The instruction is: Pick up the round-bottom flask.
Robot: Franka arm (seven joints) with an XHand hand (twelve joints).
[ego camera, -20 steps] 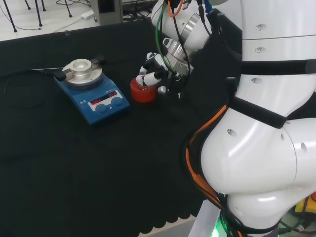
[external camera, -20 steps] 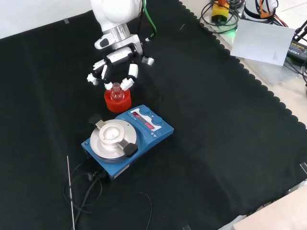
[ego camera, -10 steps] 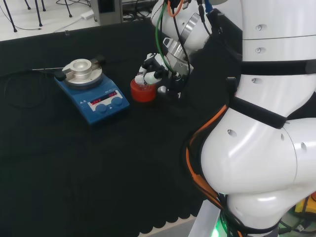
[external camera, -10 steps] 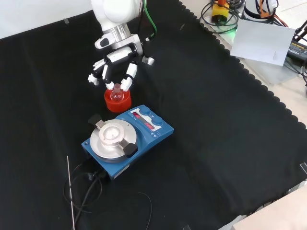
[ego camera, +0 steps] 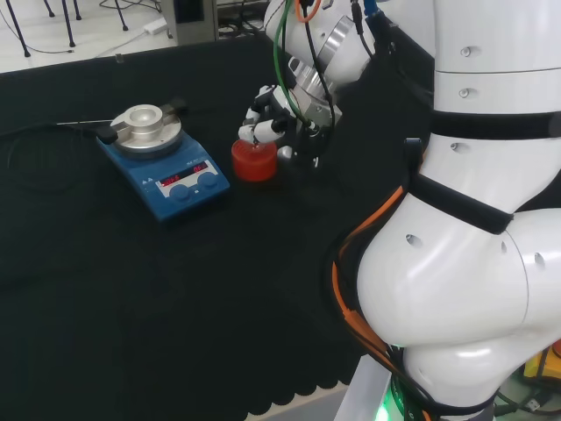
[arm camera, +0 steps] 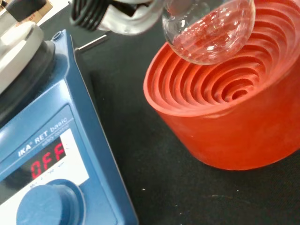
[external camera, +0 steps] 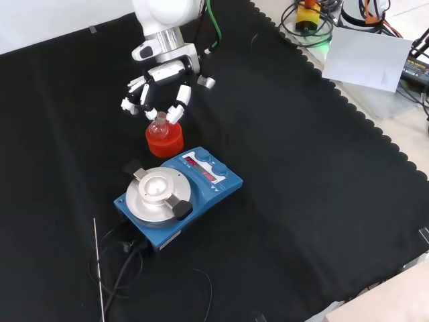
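Observation:
The clear round-bottom flask hangs just above the red ribbed stand, its bulb clear of the ribbed hollow. In the front view the hand comes in from the top with its fingers curled round the neck of the flask, over the red stand. The head view shows the hand above the stand, left of the arm's white links.
A blue hot plate with a round metal top stands close beside the stand, nearer the camera in the front view and to the left in the head view. A thin black cable lies by it on the cloth.
The hand has closed on the flask's neck and risen a little, and the flask has come up out of the red stand.

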